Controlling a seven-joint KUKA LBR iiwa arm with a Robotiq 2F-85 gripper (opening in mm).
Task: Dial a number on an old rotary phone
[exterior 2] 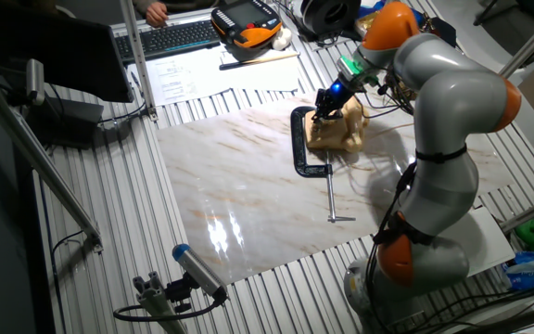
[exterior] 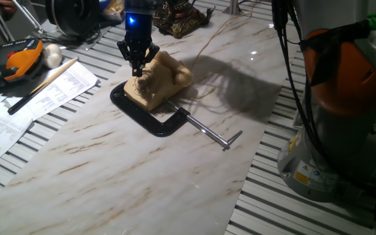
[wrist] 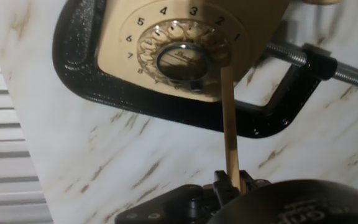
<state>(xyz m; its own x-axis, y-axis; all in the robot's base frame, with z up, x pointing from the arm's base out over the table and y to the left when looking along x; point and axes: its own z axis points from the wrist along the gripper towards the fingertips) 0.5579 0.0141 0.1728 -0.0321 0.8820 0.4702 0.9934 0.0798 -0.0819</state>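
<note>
A bench [exterior 2: 109, 223] of ribbed grey metal slats fills the room's middle, and a large slab of white marble-patterned board [exterior: 129, 176] with brown veins lies across it, glossy enough to throw back the lamps. The grey-and-orange jointed robot arm [exterior 2: 452, 121] stands at the slab's edge and bends over its far part. Around the slab sit printed paper sheets [exterior: 18, 104], a black computer keyboard [exterior 2: 179, 37], an orange-and-black handheld control pendant [exterior 2: 246, 20] and a long pale wooden rod [exterior: 44, 83]; a person's hand [exterior 2: 158, 11] rests by the keyboard.

On the slab a black cast-iron C-clamp with a steel screw rod [exterior: 155, 121] wraps around the small cream-beige plastic rotary phone [exterior: 165, 81], which sits upright in the clamp's throat, its handset across the top and a thin cord trailing away. The black end effector [exterior: 138, 64], a blue light glowing above it, hovers right over the phone's sloped face.

In the hand view its two fingers pinch narrowly on a thin pale wooden stick [wrist: 230, 124], whose far tip reaches the round finger dial [wrist: 179, 57] at its edge, below the printed 1 and 2.
</note>
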